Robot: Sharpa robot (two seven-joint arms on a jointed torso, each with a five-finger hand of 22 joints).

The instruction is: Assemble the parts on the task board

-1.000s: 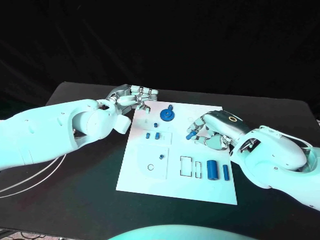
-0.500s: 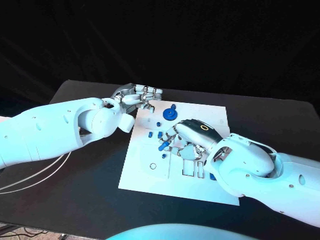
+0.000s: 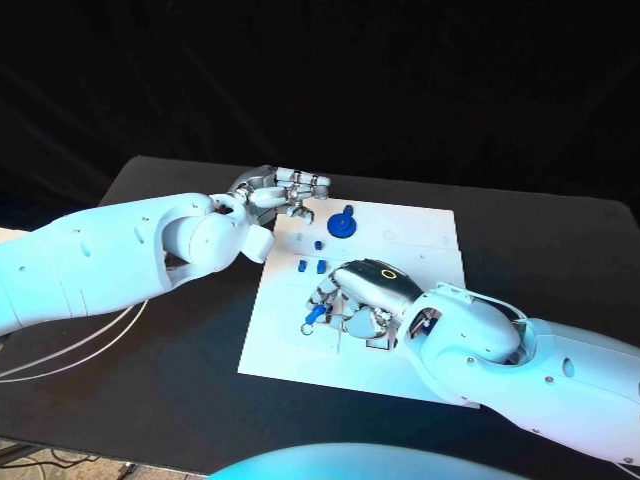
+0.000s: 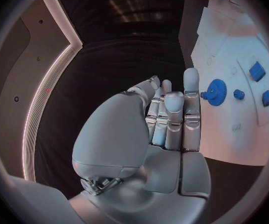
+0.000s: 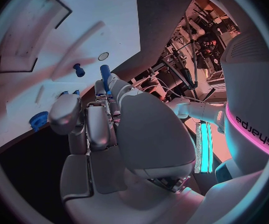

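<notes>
The white task board (image 3: 283,352) lies mid-table. My right hand (image 3: 361,298) hovers over its near-left part and pinches a short blue peg (image 3: 312,316) at its fingertips. In the right wrist view, the peg (image 5: 104,73) stands between the fingers near a round hole (image 5: 103,56) and a small blue stud (image 5: 78,69). A blue gear (image 3: 342,225) sits at the board's far end, with small blue blocks (image 3: 310,265) nearer. My left hand (image 3: 278,190) hangs at the far-left corner beside the gear (image 4: 217,92), fingers straight, holding nothing.
A rectangular recess (image 5: 32,27) is cut into the board (image 5: 103,12). Small blue parts (image 4: 257,70) lie past the gear in the left wrist view. White cables (image 3: 61,350) trail over the black table (image 3: 551,240) on the left.
My right hand has carried the blue peg leftward and nearer across the board, from its right side to its near-left part. The left hand has hardly moved.
</notes>
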